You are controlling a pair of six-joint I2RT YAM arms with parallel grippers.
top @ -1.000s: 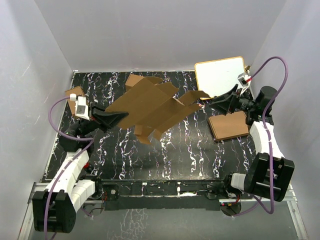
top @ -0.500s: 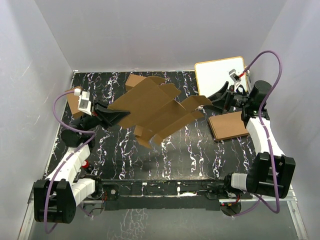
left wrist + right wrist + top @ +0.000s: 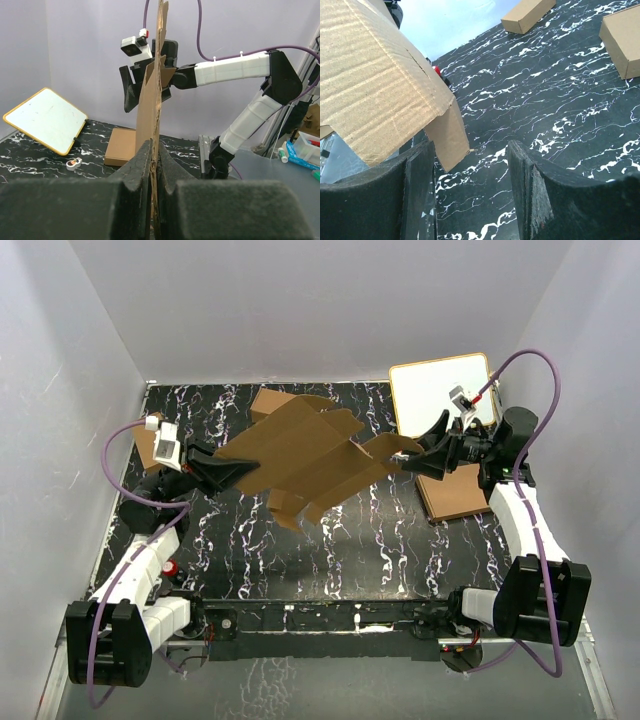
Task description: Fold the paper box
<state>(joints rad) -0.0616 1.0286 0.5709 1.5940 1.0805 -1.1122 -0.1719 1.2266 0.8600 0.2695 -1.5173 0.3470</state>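
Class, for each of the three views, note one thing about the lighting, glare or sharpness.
Top view: soft, even light, no hard shadows; the whiteboard is the brightest patch. Left wrist view: the left gripper, shut on the cardboard sheet, looms large and dark along the bottom. Right wrist view: tilted; the right gripper is dark, the wall washed out.

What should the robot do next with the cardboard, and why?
Probably shift the right gripper onto the flap of the box and close. Its jaws are open, with the flap beside one finger, not pinched, while the left gripper alone clamps the other edge.
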